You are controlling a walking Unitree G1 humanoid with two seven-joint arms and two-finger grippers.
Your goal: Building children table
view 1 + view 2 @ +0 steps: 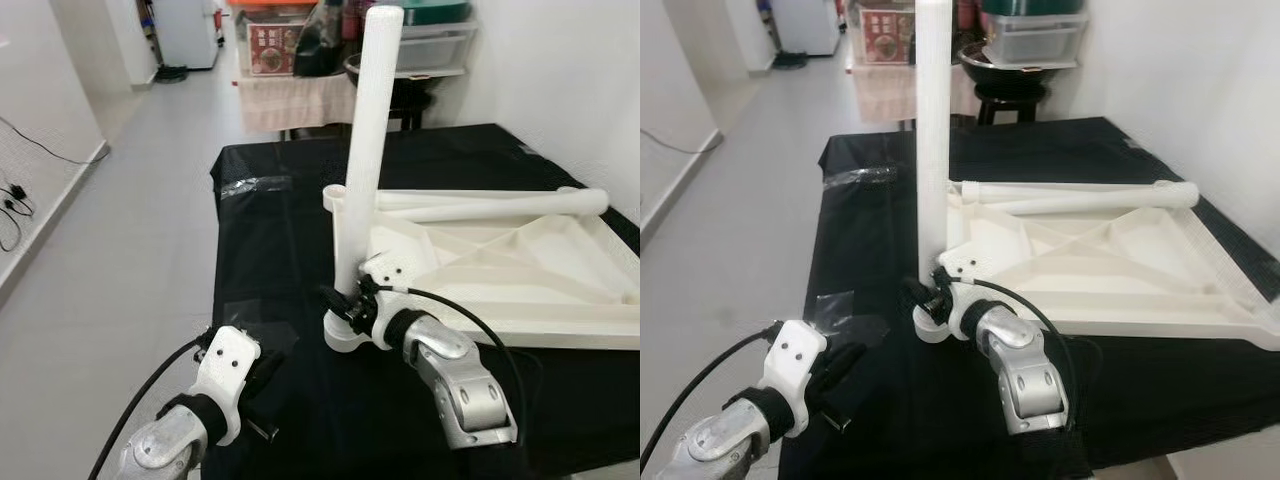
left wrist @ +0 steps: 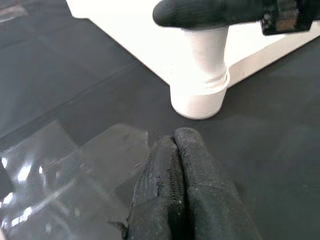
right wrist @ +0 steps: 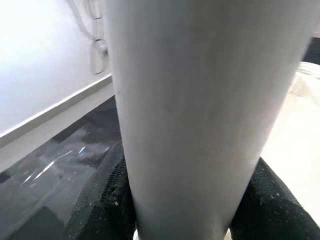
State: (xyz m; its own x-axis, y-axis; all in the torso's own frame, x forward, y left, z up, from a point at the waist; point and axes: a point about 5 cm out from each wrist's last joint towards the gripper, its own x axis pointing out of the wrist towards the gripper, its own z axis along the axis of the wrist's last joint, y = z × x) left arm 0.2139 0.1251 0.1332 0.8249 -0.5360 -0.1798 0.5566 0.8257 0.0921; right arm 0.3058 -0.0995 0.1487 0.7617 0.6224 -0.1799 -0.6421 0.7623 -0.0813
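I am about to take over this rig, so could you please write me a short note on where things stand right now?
Right gripper: shut on the upright leg, low down, just above its corner socket.
Left gripper: shut, empty, over the black cloth near that corner.
The tabletop lies underside up on the cloth, with two more legs lying across it.
Done: one leg stands in its socket; whether it is fully seated cannot be told.
Left: the remaining legs, then turning the table over.
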